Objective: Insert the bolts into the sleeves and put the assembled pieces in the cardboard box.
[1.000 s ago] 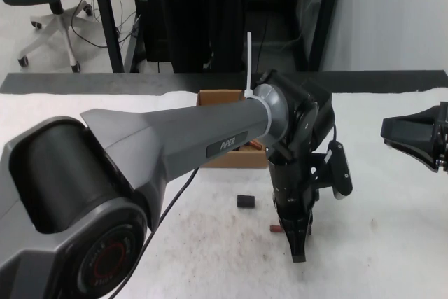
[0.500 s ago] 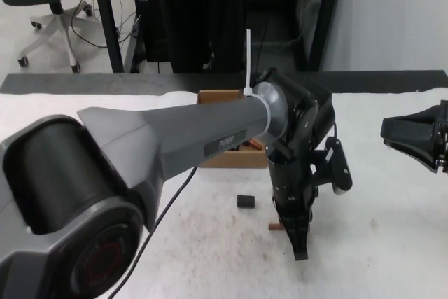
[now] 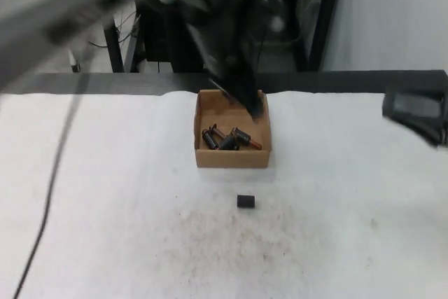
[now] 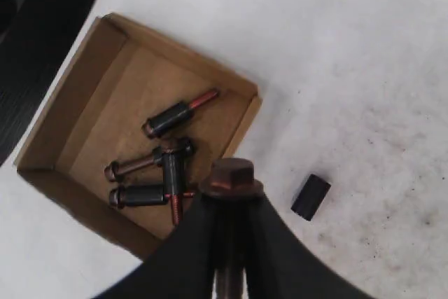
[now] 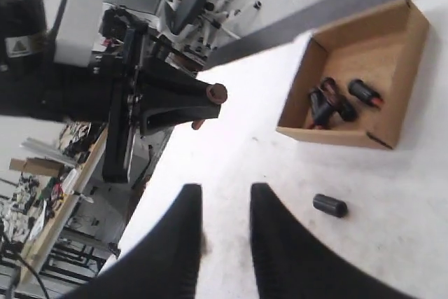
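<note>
1. Left pincer [image 4: 229, 209]: closed on a bolt [image 4: 231, 175]. The two dark fingers clamp the shank, and the rust-brown hex head stands just past the fingertips. The pincer hangs in the air above the tabletop [image 4: 364, 40], over the near edge of the box [image 4: 133, 78]. In the right wrist view it is seen from the side, with the bolt head sticking out at the tip.

2. Bolt: held in the left pincer, off the tabletop, touching neither sleeve [image 4: 310, 196] nor box.

3. Sleeve: short, black, lying on its side on the tabletop. It is just outside the box and not touching it. In the high view it lies on the camera side of the box.

4. Box: brown cardboard, open at the top, standing on the tabletop near the far edge.

5. Assembled pieces [image 4: 164, 166]: four, all inside the box. Each is a black sleeve with a reddish bolt through it, lying flat. Three are bunched together, one of them lying across the others. The fourth lies a little apart.

6. Right pincer [image 5: 225, 194]: open, fingers apart. It is held above the tabletop on the right side, well apart from box and sleeve.

7. Tabletop: white covering, with dark smudges near the sleeve.
</note>
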Robot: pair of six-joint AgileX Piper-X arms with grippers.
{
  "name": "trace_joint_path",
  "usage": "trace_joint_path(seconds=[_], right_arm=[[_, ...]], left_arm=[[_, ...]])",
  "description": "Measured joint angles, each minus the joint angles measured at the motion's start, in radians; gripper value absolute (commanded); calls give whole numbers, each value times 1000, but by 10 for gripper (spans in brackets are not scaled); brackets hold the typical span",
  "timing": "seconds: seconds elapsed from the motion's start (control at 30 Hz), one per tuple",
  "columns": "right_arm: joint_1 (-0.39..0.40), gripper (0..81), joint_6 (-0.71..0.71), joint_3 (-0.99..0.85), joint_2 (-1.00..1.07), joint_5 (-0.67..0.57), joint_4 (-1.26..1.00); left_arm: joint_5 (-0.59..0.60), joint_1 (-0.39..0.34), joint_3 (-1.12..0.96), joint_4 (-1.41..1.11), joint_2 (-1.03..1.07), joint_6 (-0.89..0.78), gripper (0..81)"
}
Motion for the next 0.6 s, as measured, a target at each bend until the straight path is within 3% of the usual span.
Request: trace_joint_path(seconds=[0.1, 0.23, 0.43, 0.6], right_arm=[[111, 176, 63, 0, -15, 86, -201], [226, 176, 58, -17, 4, 142, -259], [354, 176, -123, -126, 130, 171, -104], [392, 176, -262, -220, 215, 203, 33]], left_arm=[[37, 66, 113, -25, -95, -20, 2], [54, 104, 218, -57, -172, -25, 2], [128, 193, 524, -189, -374, -73, 2], [155, 238, 737, -345, -569, -124, 2]])
